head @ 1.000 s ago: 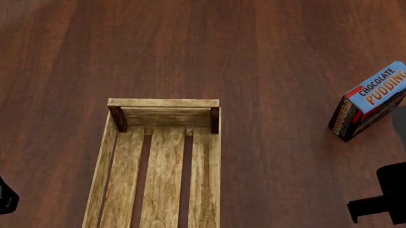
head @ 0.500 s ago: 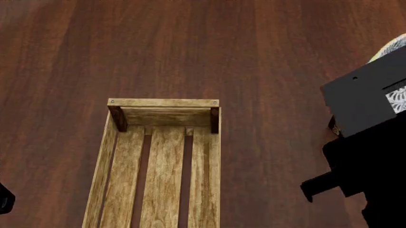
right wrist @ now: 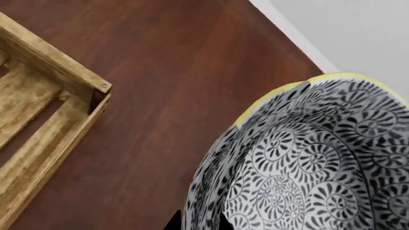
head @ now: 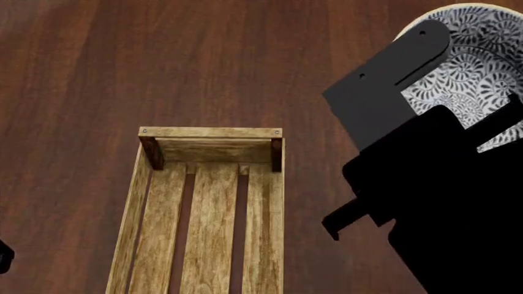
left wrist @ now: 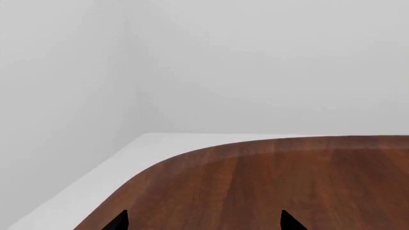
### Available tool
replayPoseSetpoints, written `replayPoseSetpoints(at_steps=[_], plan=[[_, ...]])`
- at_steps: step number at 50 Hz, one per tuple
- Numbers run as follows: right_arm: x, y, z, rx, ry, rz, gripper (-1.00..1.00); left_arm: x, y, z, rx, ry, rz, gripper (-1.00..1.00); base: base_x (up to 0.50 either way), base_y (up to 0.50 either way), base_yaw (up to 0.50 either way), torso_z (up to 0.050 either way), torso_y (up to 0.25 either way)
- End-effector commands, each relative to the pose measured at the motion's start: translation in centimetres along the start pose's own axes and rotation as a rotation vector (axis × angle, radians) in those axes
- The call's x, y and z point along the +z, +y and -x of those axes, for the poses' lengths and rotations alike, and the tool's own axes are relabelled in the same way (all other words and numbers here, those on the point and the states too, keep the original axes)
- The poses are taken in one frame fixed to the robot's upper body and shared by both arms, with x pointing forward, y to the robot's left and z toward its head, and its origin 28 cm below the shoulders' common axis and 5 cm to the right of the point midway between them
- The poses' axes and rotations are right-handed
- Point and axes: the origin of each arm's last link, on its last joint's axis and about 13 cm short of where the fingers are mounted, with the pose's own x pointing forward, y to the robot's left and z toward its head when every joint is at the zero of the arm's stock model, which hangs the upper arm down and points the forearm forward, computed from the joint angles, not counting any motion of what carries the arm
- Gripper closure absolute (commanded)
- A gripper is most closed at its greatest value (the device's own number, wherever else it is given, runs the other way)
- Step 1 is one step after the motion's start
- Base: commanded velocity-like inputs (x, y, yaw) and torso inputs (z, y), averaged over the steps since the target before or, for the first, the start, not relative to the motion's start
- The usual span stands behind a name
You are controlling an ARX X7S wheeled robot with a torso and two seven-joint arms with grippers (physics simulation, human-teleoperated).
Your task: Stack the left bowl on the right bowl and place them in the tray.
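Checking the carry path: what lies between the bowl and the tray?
Only bare table separates the bowl from the tray, seen in the right wrist view.

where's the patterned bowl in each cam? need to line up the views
Head view: patterned bowl at the top right corner, partly hidden behind the right arm.
Right wrist view: the bowl fills the lower right, close to the lens, yellow rim up.
Left wrist view: not in it; only table and wall.
Shared landmark: the wooden tray's corner shows in the head and right wrist views.
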Motion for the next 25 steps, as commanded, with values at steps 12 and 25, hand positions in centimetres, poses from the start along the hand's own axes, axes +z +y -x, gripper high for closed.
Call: replayPoseSetpoints(at_steps=[12, 25], plan=[[4.1, 1.7, -1.4, 0.06, -0.13, 0.061, 1.0, 0.4, 0.4, 0.0, 0.012, -0.009, 0.013, -1.0, 0.0, 0.0, 0.0, 0.001, 0.001], [4.9, 4.0, -3.0, 0.14, -0.169, 0.087, 1.0, 0.5, 0.6, 0.0, 0.022, -0.01, 0.014, -1.0, 0.0, 0.0, 0.0, 0.0, 0.002]])
